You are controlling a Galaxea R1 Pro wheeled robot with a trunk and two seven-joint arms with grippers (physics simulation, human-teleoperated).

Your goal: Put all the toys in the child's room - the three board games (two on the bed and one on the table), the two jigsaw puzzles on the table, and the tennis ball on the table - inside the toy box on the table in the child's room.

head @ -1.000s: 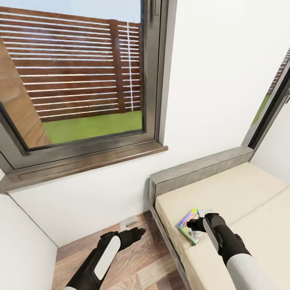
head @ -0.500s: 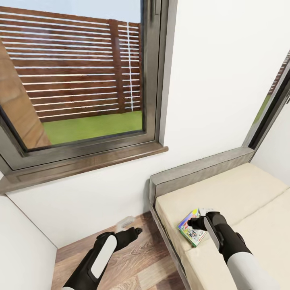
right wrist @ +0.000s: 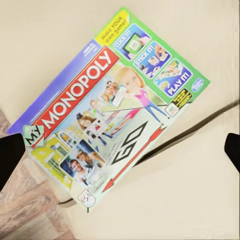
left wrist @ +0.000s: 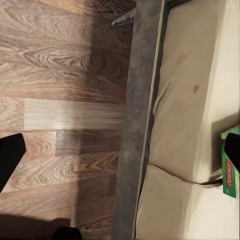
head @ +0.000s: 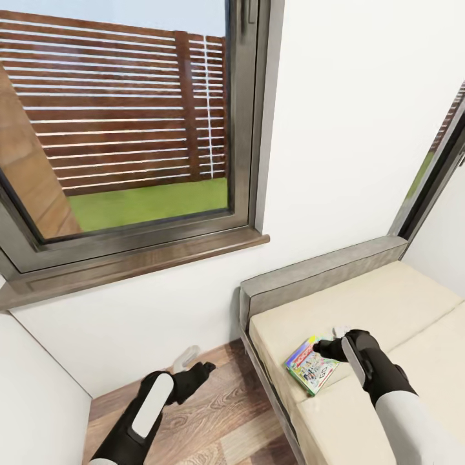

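A board game [head: 312, 365], a flat box printed "My MONOPOLY" [right wrist: 112, 125], lies flat on the beige mattress of the bed [head: 387, 310], close to its floor-side edge. My right gripper [head: 333, 349] hovers just above the box's far corner. It is open, with its fingers spread wide and nothing between them [right wrist: 120, 155]. My left gripper [head: 194, 365] hangs open over the wood floor beside the bed; its camera catches the game's green edge [left wrist: 230, 167] past the grey bed frame [left wrist: 135, 125].
The grey headboard [head: 316, 274] stands against the white wall. A large grey-framed window [head: 129, 129] with a dark sill fills the upper left. Wood-plank floor [head: 226, 426] runs between the wall and the bed.
My right gripper has drawn back to the right, uncovering more of the game box. My left arm has shifted left over the floor.
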